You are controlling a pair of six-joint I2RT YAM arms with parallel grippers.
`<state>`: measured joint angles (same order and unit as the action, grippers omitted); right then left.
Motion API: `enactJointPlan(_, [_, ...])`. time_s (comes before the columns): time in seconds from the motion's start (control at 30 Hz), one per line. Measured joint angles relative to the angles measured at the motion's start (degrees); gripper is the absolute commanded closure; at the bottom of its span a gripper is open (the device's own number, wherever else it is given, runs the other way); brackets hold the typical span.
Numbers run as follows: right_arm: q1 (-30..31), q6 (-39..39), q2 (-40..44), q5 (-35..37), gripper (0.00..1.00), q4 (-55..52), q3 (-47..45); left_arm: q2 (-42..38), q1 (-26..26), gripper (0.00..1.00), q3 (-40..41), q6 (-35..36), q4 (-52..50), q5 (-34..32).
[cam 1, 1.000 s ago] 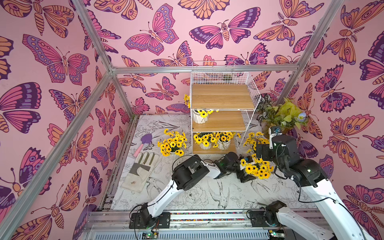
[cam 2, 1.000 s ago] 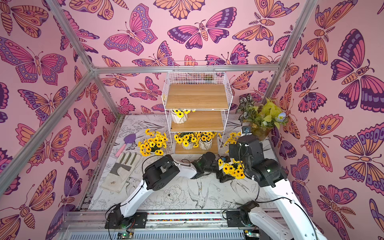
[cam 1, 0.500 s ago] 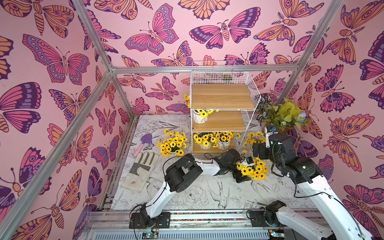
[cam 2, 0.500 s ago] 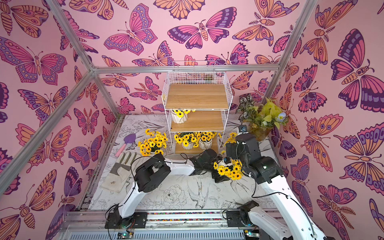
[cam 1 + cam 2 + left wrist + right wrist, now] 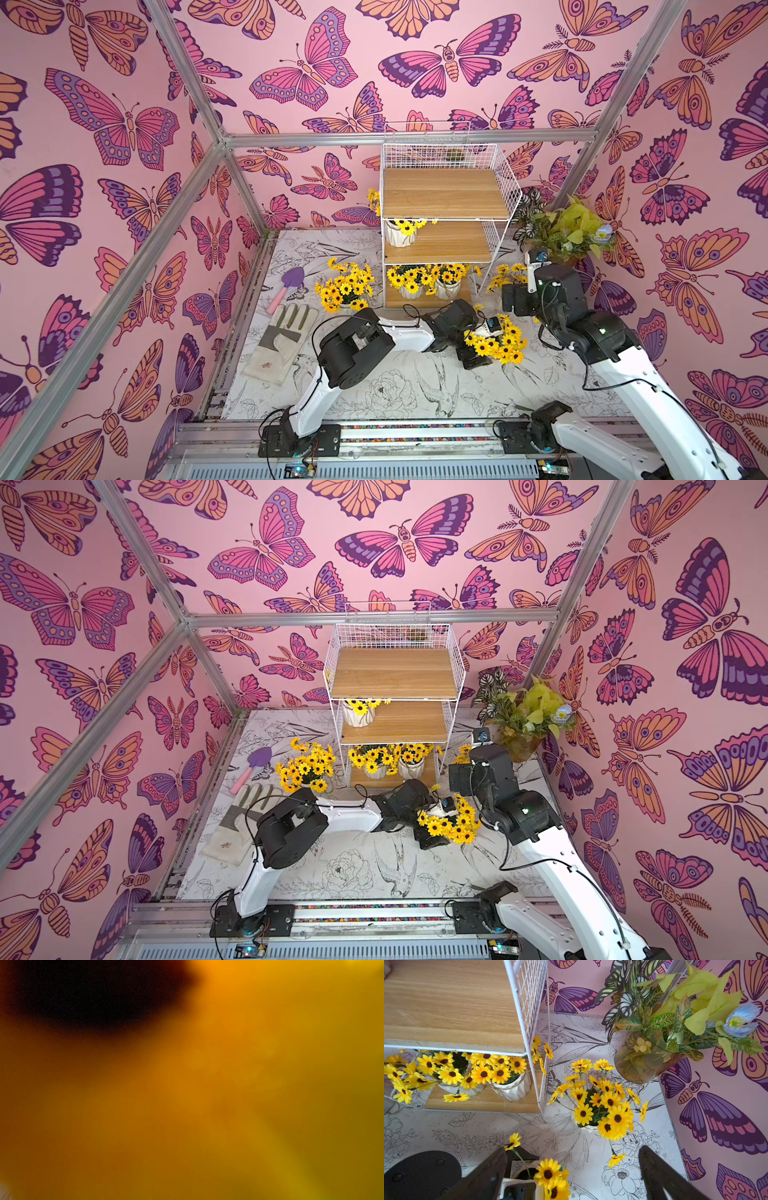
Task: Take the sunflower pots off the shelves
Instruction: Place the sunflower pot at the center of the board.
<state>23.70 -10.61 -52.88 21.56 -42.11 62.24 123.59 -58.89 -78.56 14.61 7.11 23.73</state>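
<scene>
Top view: sunflower pot (image 5: 498, 347) between left fingers (image 5: 473, 360).

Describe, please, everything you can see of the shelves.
The shelves are a three-tier rack: light wooden boards in a white wire-grid frame, standing upright on the floral mat by the back wall. The top board holds no pot; one sunflower pot stands on the middle board, two more on the bottom one.

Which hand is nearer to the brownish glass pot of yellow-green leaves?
Right. The right hand hovers near the leafy pot; the left hand is farther, at a white sunflower pot.
</scene>
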Motion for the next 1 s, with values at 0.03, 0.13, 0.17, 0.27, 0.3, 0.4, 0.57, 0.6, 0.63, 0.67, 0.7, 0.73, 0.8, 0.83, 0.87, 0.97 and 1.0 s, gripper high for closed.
enactJointPlan(0.03, [0.00, 0.02, 0.00, -0.04, 0.01, 0.15, -0.11, -0.15, 0.02, 0.00, -0.35, 0.15, -1.22, -0.22])
enactJointPlan(0.13, [0.00, 0.17, 0.02, -0.20, 0.01, 0.42, -0.37, -0.15, 0.04, 0.00, -2.58, 1.03, -5.97, -1.07])
enactJointPlan(0.17, [0.00, 0.17, 0.02, -0.20, 0.01, 0.42, -0.39, -0.15, 0.04, 0.00, -3.32, 1.33, -7.74, -1.49])
enactJointPlan(0.27, [0.00, 0.17, 0.02, -0.24, 0.01, 0.72, -0.39, -0.20, 0.07, 0.03, -5.22, 2.14, -12.50, -2.80])
enactJointPlan(0.3, [0.00, 0.17, 0.02, -0.24, 0.01, 0.76, -0.39, -0.44, 0.07, 0.02, -5.31, 2.40, -13.29, -3.19])
enactJointPlan(0.4, [0.00, 0.17, 0.07, -0.52, 0.01, 0.76, -0.42, -1.92, 0.28, 0.00, -4.02, 2.47, -15.13, -3.67])
enactJointPlan(0.57, [0.00, 0.15, 1.05, -1.62, 0.01, 1.20, -1.75, -6.80, 3.15, 0.00, 7.32, -3.02, -4.42, 1.97])
enactJointPlan(0.6, [0.00, 0.13, 1.27, -1.77, 0.01, 1.22, -2.08, -7.02, 4.13, 0.00, 8.87, -4.79, -1.57, 3.98])
enactJointPlan(0.63, [0.00, 0.15, 1.40, -1.99, 0.01, 1.25, -2.32, -7.02, 4.96, 0.00, 10.27, -6.14, 1.62, 5.44])
enactJointPlan(0.67, [0.00, 0.15, 1.46, -2.14, 0.01, 1.27, -2.47, -7.02, 5.57, 0.00, 12.11, -7.32, 5.49, 6.43])
enactJointPlan(0.7, [0.00, 0.15, 1.49, -2.27, 0.01, 1.33, -2.54, -7.02, 6.27, 0.00, 14.75, -8.57, 10.86, 7.19])
enactJointPlan(0.73, [0.00, 0.15, 1.46, -2.43, 0.01, 1.46, -2.54, -6.99, 6.64, 0.00, 17.00, -9.42, 15.54, 7.69])
enactJointPlan(0.8, [0.00, 0.15, 1.38, -2.78, 0.01, 1.95, -2.54, -6.54, 6.95, 0.00, 20.94, -10.95, 24.52, 8.17])
enactJointPlan(0.83, [0.00, 0.15, 1.29, -2.82, 0.01, 2.12, -2.54, -6.05, 6.91, 0.00, 21.75, -11.32, 27.39, 8.24])
enactJointPlan(0.87, [0.00, 0.13, 1.11, -2.99, 0.01, 2.29, -2.54, -5.49, 6.80, 0.00, 22.08, -11.47, 29.64, 8.22])
enactJointPlan(0.97, [0.00, -0.09, 0.63, -3.30, 0.01, 2.51, -2.54, -4.13, 5.68, 0.00, 22.10, -10.54, 33.38, 6.34])
enactJointPlan(1.0, [0.00, -0.22, 0.57, -3.43, 0.01, 2.54, -2.54, -3.89, 5.18, 0.00, 22.10, -9.68, 34.14, 5.60])
